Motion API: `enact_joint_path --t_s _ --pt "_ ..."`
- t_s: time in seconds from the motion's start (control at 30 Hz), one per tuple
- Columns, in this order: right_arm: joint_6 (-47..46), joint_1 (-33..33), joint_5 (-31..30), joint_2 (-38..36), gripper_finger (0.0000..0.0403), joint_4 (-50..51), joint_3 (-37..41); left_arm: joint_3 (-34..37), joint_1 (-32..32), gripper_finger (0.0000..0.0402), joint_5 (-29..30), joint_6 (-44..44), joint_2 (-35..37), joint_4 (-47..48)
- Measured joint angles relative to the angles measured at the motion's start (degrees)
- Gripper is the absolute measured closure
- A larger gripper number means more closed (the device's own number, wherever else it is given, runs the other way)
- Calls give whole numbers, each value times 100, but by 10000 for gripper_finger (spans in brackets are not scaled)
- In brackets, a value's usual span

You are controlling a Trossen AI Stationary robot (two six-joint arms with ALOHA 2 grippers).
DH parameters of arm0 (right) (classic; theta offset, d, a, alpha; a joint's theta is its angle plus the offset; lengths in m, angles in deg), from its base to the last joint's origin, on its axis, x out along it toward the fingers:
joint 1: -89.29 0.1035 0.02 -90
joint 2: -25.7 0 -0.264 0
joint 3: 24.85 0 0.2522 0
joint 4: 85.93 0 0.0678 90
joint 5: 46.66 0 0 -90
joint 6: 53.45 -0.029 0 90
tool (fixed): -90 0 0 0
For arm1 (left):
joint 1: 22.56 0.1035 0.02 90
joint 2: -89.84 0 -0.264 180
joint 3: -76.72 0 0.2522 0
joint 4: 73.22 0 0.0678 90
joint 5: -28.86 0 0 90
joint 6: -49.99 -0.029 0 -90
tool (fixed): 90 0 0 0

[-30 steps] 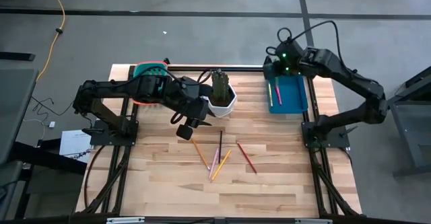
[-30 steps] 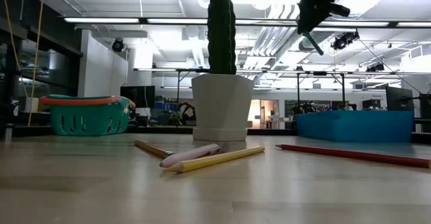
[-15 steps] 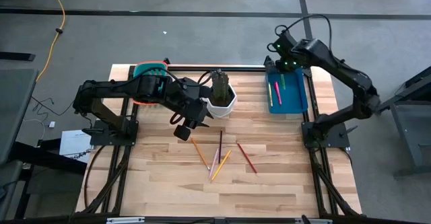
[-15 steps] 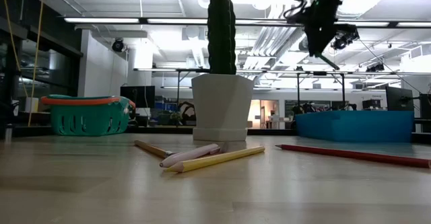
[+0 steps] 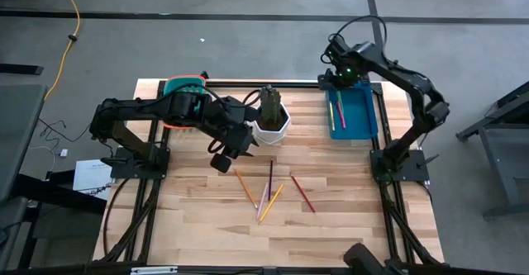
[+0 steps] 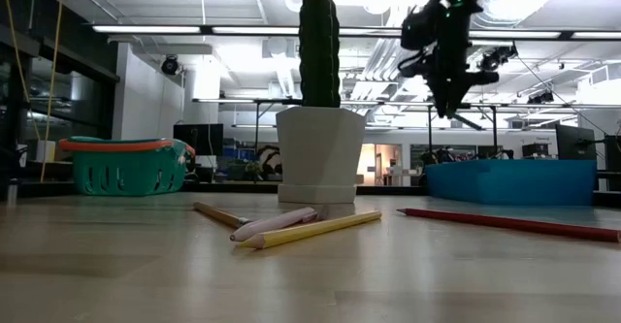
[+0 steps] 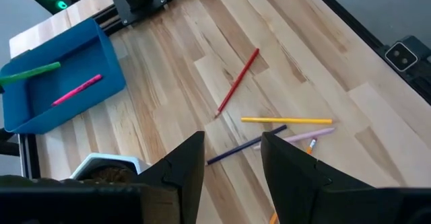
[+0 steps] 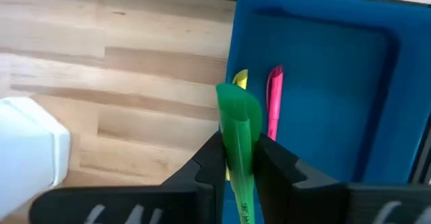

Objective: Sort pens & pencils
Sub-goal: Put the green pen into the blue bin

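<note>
My right gripper (image 8: 239,150) is shut on a green pen (image 8: 236,116) above the left part of the blue tray (image 5: 359,114) at the table's far right. A yellow-green pen (image 8: 240,79) and a pink pen (image 8: 275,103) lie in the tray. My left gripper (image 7: 232,163) is open and empty, in the air near the cactus pot (image 5: 271,125). On the table's middle lie an orange (image 5: 245,188), a dark (image 5: 270,174), a pale pink (image 5: 264,199), a yellow (image 5: 274,199) and a red (image 5: 302,194) pencil. My right gripper pinches the green pen's shaft (image 8: 239,163) between its two fingers. The pen lies across the fingers, and its thick end (image 8: 236,106) sticks out past the fingertips. The fingers point downward over the tray. The pen is clear of the tray.
A white pot with a tall cactus (image 6: 320,42) stands at the far middle. A teal basket (image 5: 183,85) stands at the far left. The wooden table (image 5: 207,225) is bare to the left of and in front of the pencils.
My right gripper has gone down toward the blue tray with the green pen and has turned, while the arm's elbow has swung toward the table's far edge.
</note>
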Motion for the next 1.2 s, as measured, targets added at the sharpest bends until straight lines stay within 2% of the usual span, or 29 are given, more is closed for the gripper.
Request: enact_joint_path --t_s 0.5,0.93,1.2 --pt "-214 -528 259 121 355 192 0 0 4 268 -1 -317 7 119" --pt "-47 -879 437 121 354 487 0 0 11 268 14 -63 7 -104" --pt "30 -973 410 121 319 497 0 0 11 268 24 6 7 -104"
